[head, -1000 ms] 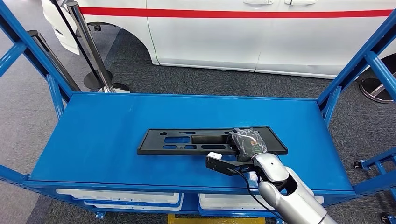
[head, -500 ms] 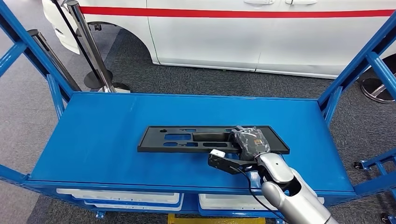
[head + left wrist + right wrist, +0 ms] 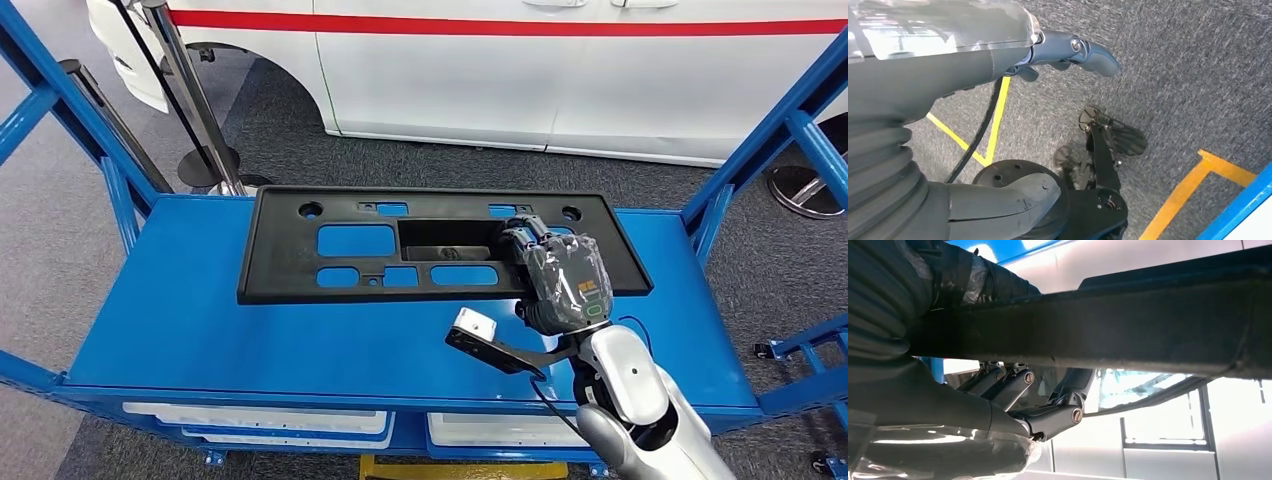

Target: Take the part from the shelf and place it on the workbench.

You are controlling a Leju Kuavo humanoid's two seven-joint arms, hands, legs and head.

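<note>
The part is a long black plastic panel (image 3: 330, 245) with several cut-outs. It hangs lifted and tilted above the blue shelf (image 3: 200, 320) in the head view. My right hand (image 3: 565, 280), wrapped in clear film, grips the panel near its right end. In the right wrist view the panel's dark edge (image 3: 1128, 325) runs across the picture, with the fingers (image 3: 1013, 382) curled under it. My left hand (image 3: 1068, 50) hangs over the grey carpet with nothing in it, fingers loosely extended.
Blue uprights (image 3: 770, 140) frame the shelf on both sides. A white car (image 3: 560, 70) with a red stripe stands behind it. Metal stanchions (image 3: 190, 100) stand at the back left. White bins (image 3: 250, 420) sit under the shelf. Yellow floor lines (image 3: 1193, 185) show in the left wrist view.
My right hand has raised the panel off the shelf and tipped it up towards the camera. Earlier it lay flat on the shelf under the hand.
</note>
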